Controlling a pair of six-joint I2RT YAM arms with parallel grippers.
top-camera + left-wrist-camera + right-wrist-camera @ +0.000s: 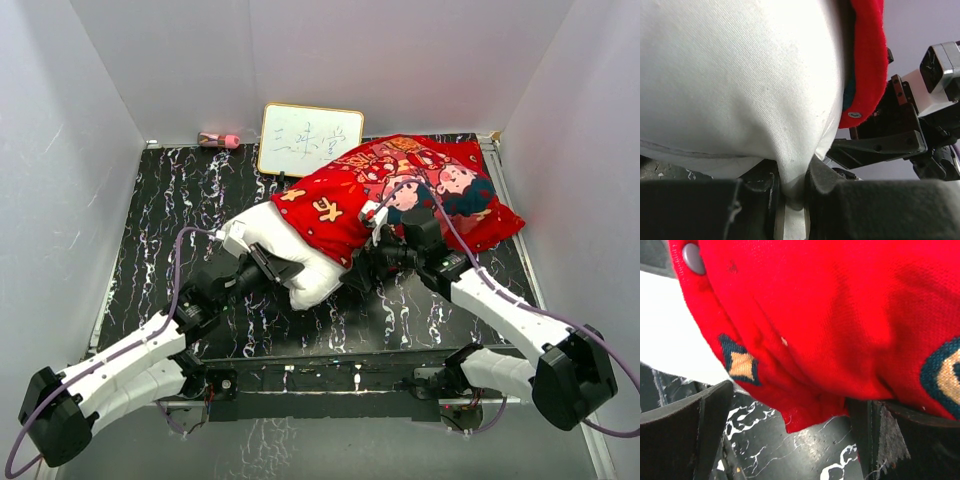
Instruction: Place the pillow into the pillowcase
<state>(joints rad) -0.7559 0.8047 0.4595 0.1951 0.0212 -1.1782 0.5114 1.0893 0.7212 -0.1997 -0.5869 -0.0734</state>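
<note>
Left wrist: left hand (792, 195) pinches pillow (730, 75) fold; pillowcase (867, 60) edge just beside.

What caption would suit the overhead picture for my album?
White pillow partly inside the red pillowcase, its bare end pinched by the left tool.

Between the fingers of the left gripper (792, 197) sits a fold of the pillow (730, 75); the rest lies ahead of it on the table (170, 200); the pillowcase (400, 190) covers the pillow's far end, to that gripper's right; its hem hangs between the fingers of the right gripper (790, 440); the whiteboard (310, 140) stands beyond both.
</note>
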